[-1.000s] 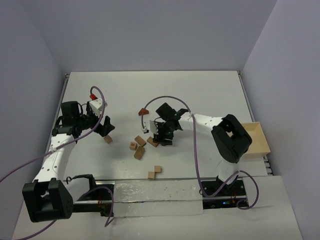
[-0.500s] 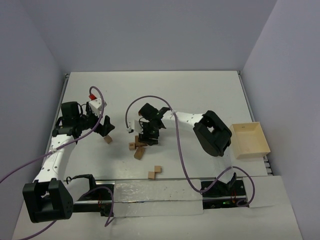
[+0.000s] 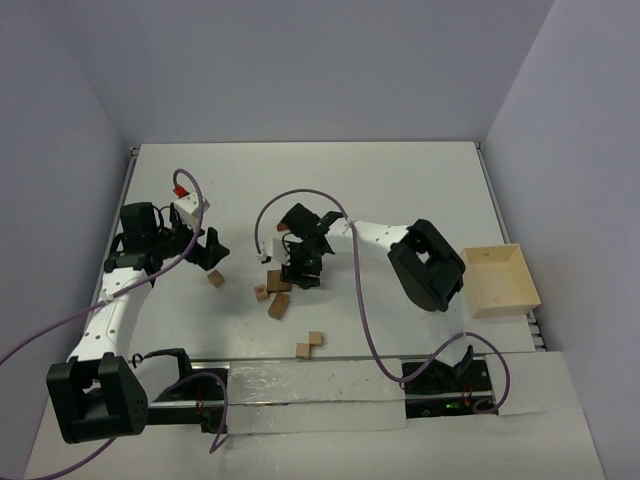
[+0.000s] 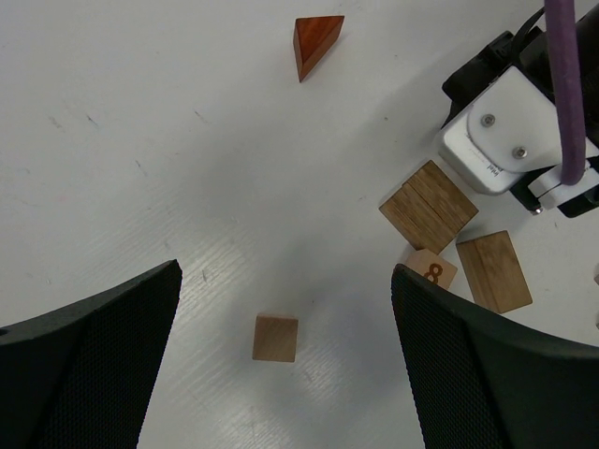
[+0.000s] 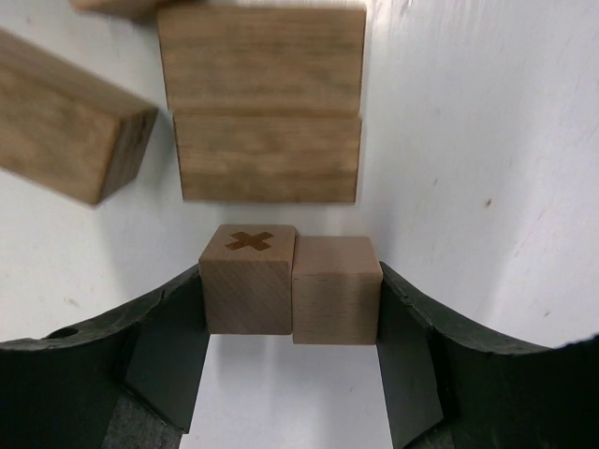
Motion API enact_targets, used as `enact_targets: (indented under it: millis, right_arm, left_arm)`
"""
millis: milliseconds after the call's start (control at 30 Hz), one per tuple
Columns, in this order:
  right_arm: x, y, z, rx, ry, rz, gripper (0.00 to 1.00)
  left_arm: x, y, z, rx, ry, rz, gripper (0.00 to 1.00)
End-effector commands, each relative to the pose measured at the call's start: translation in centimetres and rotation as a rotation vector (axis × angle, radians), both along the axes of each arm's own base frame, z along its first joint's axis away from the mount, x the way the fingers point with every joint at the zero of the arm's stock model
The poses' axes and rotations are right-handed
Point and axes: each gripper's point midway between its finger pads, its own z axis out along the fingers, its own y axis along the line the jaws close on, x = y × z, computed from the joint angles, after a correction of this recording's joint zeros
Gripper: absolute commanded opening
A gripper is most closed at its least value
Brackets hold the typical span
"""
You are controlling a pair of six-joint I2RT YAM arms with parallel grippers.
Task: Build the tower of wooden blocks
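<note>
The wood block tower is out of view; the tan blocks lie loose on the white table. My right gripper is shut on two cubes held side by side, one marked with an X and one plain. Just beyond them lie two flat bricks pressed together, and a third brick sits to the left. My left gripper hangs open over a small plain cube, touching nothing.
A reddish-brown wedge lies behind the right gripper. A cube marked 8 and a brick sit beside the flat bricks. Two small blocks lie near the front edge. A pale wooden tray stands far right.
The right arm has swung left, carrying its two cubes up to the cluster of bricks, and the elbow has folded in. The left gripper has barely shifted.
</note>
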Motion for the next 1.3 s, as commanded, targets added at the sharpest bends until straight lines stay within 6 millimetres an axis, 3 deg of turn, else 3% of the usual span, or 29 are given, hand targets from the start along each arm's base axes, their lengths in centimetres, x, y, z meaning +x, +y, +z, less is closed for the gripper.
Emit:
enact_targets:
  millis: [0, 267, 633, 900, 1133, 1267]
  right_arm:
    - [0.9, -2.1, 1.5, 0.012, -0.021, 0.021, 0.30]
    - [2.0, -2.5, 1.0, -0.017, -0.018, 0.040, 0.34]
    - [1.9, -2.6, 0.6, -0.037, -0.006, 0.059, 0.63]
    - [2.0, -2.6, 0.6, -0.041, -0.007, 0.060, 0.69]
    - [2.1, -2.5, 0.6, -0.042, -0.006, 0.060, 0.86]
    - [2.0, -2.6, 0.5, -0.043, -0.004, 0.063, 0.90]
  left_arm:
    - [1.1, -0.4, 1.8, -0.034, -0.061, -0.016, 0.99]
    - [1.1, -0.3, 1.6, -0.032, -0.055, -0.012, 0.99]
    - [1.3, -0.3, 1.6, -0.032, -0.059, -0.012, 0.99]
    - [1.3, -0.2, 1.6, -0.027, -0.062, -0.011, 0.99]
    - [1.4, -0.2, 1.5, -0.025, -0.063, -0.010, 0.99]
    - [1.4, -0.2, 1.5, -0.023, -0.061, -0.011, 0.99]
